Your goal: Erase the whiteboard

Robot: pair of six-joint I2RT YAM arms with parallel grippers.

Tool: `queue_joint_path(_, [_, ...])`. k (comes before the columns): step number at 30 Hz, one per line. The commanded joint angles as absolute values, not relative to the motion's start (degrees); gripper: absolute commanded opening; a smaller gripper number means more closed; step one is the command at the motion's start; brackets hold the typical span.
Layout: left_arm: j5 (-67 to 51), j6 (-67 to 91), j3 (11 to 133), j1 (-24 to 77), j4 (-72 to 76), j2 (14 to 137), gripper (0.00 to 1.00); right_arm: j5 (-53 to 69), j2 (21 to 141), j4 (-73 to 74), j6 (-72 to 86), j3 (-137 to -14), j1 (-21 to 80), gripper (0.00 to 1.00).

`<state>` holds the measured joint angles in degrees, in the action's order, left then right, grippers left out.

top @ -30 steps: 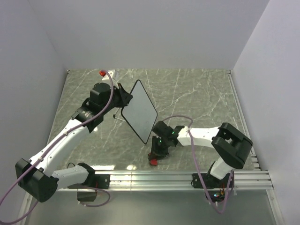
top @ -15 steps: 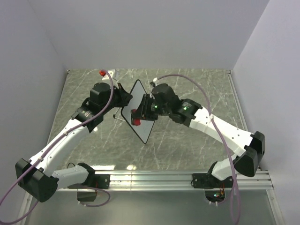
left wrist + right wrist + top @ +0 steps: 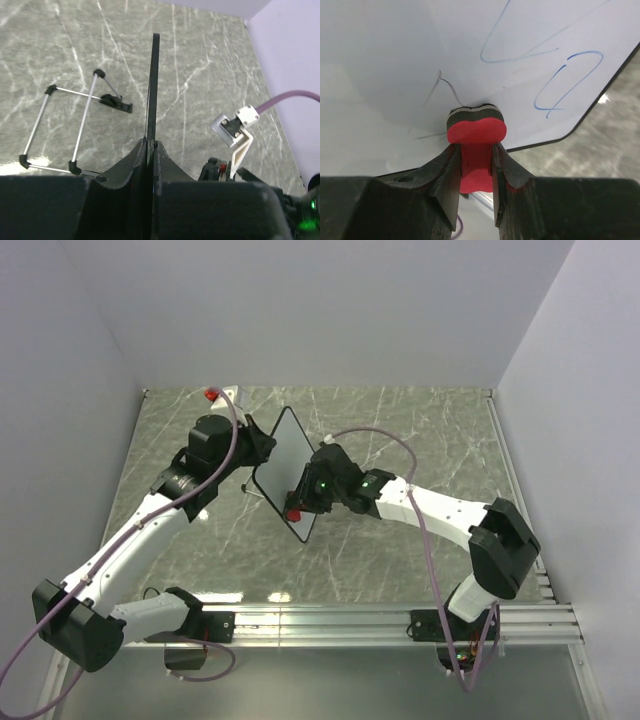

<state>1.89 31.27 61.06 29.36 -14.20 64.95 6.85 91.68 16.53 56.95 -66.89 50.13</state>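
Seen from above, the whiteboard is raised off the grey marbled counter and tilted on one corner between the two arms. The left tool is clamped on the whiteboard's left edge. The right tool is at the whiteboard's lower face, pinching a red eraser that touches the whiteboard near its bottom corner.

From the left wrist, the whiteboard appears edge-on as a thin black line, with the left tool's jaws closed narrowly on either side of it. A wire stand with black feet lies on the counter left of the whiteboard, apart from it.

From the right wrist, the right tool grips the eraser by its waist. The eraser's far end is pressed to the whiteboard just above the black-framed edge. Blue pen loops mark the whiteboard up and right of the eraser
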Motion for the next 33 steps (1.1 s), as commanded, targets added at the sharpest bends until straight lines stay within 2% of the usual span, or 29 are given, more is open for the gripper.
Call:
queue_joint_path(1, [-0.09,34.98,62.40,30.41,-10.81,64.51,0.00,6.85,95.27,2.40,60.55,-64.09,52.91,0.00])
queue_joint_path(4, [-0.18,34.89,63.63,30.67,-11.51,65.30,0.00,7.38,98.25,-1.83,63.45,-58.90,52.91,0.00])
queue_joint_path(8, [-0.18,34.37,64.42,30.85,-12.65,66.09,0.00,7.03,99.32,-0.45,63.46,-60.20,52.30,0.00])
queue_joint_path(15, [-0.18,36.03,60.12,31.38,-11.78,64.78,0.00,2.90,95.01,8.87,60.56,-77.58,50.45,0.00])
queue_joint_path(20, [-0.09,38.05,53.10,31.55,-11.08,62.23,0.00,2.99,96.50,10.28,60.73,-81.91,49.22,0.00])
queue_joint_path(26, [3.59,43.23,41.59,31.46,-9.58,56.61,0.00,3.52,96.68,9.41,60.82,-77.88,48.95,0.00])
queue_joint_path(33, [5.10,49.48,27.27,31.38,-6.68,49.93,0.00,2.72,95.54,7.82,59.50,-67.60,48.87,0.00])
